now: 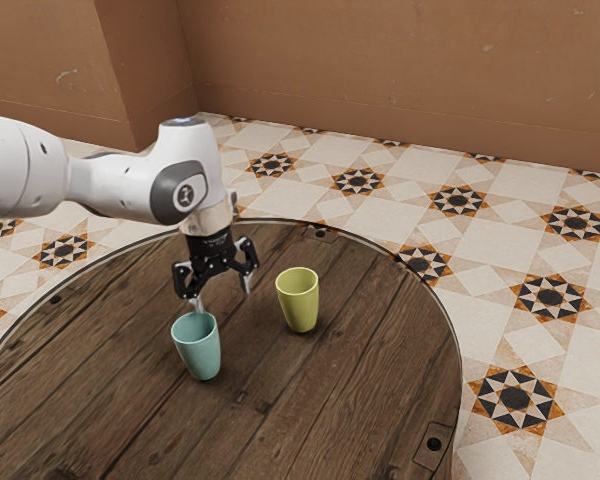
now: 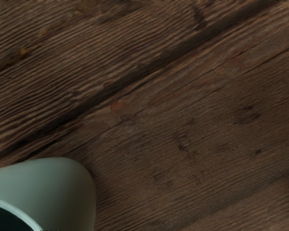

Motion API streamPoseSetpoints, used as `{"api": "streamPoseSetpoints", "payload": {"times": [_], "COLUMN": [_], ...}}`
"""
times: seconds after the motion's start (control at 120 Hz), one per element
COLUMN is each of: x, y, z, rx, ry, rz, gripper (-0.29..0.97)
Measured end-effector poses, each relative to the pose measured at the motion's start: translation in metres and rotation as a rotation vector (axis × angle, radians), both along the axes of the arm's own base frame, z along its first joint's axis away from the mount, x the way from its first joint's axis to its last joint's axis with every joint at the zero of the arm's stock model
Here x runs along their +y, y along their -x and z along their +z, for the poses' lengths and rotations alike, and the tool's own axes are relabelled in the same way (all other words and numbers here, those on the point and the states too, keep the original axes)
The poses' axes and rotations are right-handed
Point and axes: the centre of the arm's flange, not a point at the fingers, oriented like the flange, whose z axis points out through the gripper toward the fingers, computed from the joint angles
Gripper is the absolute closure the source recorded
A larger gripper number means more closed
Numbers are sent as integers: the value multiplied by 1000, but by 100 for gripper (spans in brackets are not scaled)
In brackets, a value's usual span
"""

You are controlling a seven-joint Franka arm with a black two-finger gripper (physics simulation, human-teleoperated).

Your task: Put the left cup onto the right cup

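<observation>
A teal cup [image 1: 198, 345] stands upright on the round wooden table [image 1: 310, 400], toward the exterior view's left. A yellow-green cup [image 1: 298, 298] stands upright to its right, a short gap away. My black gripper [image 1: 220, 286] hangs open just above and behind the teal cup's rim, with one fingertip close to the rim and nothing between the fingers. In the wrist view the teal cup [image 2: 43, 190] shows as a pale rounded wall with a dark opening, close under the hand, on dark wood planks.
The table's curved edge [image 1: 450, 330] drops off to a tiled floor [image 1: 540, 240] on the exterior view's right. Brown walls [image 1: 400, 60] stand behind. Bare wood lies in front of both cups.
</observation>
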Motion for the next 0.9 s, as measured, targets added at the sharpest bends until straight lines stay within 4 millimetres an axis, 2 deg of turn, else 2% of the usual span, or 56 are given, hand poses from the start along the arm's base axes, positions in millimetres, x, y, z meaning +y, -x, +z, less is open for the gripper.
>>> {"api": "streamPoseSetpoints", "payload": {"times": [0.367, 0.692, 0.9], "x": [2, 2, -5], "y": [13, 22, 22], "z": [7, 1, -2], "rx": [-6, 9, 14], "ry": [-1, -7, -9], "rz": [10, 6, -9], "gripper": [0, 0, 0]}}
